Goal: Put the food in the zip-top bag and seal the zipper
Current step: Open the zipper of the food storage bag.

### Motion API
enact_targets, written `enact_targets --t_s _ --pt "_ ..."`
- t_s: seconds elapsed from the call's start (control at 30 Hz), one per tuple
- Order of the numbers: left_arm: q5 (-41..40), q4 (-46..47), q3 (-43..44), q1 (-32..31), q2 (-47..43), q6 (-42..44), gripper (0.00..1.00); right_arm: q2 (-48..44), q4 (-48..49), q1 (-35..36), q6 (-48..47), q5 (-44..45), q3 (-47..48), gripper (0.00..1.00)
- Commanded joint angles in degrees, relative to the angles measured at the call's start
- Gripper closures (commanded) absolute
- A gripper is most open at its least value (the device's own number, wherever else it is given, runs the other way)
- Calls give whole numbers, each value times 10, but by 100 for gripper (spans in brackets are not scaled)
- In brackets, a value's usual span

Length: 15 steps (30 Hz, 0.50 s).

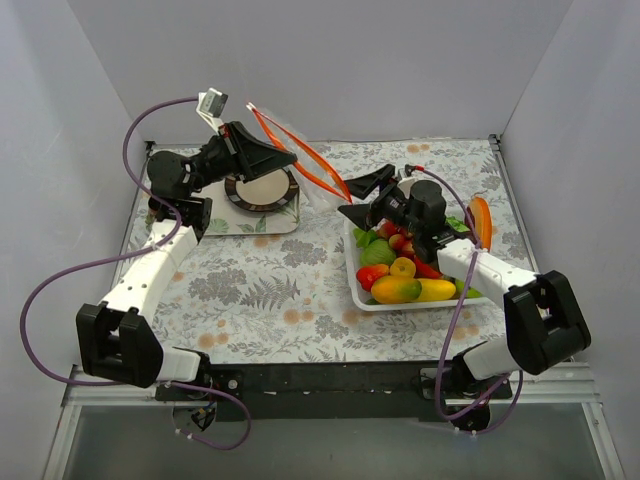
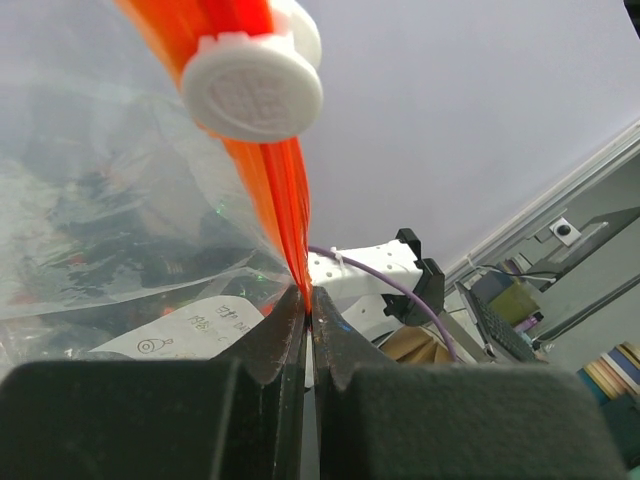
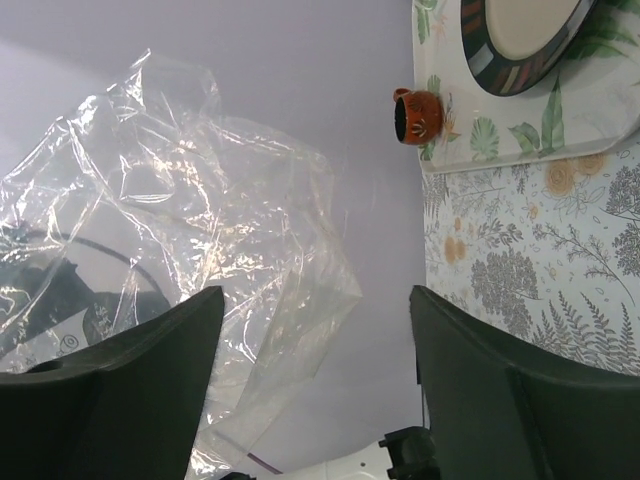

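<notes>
Lots could go wrong here. The left pincer (image 2: 308, 295) is squeezed shut on the zipper (image 2: 272, 190), the thin orange-red strip, and that is the only thing holding the zip-top bag (image 3: 200, 210) up. If the bag gets a hard tug, I think the strip could slip out and the bag would drop. The bag is also floppy and crinkly. If the right pincer (image 3: 315, 295) pinches both sides at once, the mouth would close and no food could go in. The mouth looks open now.

The bag hangs in the air at the back of the table, beside the plate (image 1: 262, 190). It is right in front of the right pincer and near it, but not between its fingers. Those fingers are wide apart and hold nothing.

All the food (image 1: 405, 270) sits in the white basket (image 1: 356, 298) on the right side. It lies under the right arm, just behind the right pincer. None of it looks to be in the bag yet.
</notes>
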Motion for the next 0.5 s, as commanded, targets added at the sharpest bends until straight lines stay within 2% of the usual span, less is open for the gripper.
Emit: enact_targets --t_s 0.0,0.03,0.1,0.13,0.23,0.47 --pt "3 -3 -10 -3 -23 -203 100 8 54 8 35 14 27 25" --pt "4 -5 -12 -3 -24 -202 100 9 58 8 36 17 27 39" --pt "5 -8 -13 -3 -28 -199 100 8 58 8 35 25 27 58" --pt "5 -17 -15 -2 -29 -197 100 8 56 7 31 30 30 76" --pt "6 -48 -20 -2 -41 -185 100 7 30 -1 12 34 40 99" --pt "3 -143 -21 -3 -65 -149 100 -9 15 -74 -36 30 -1 99"
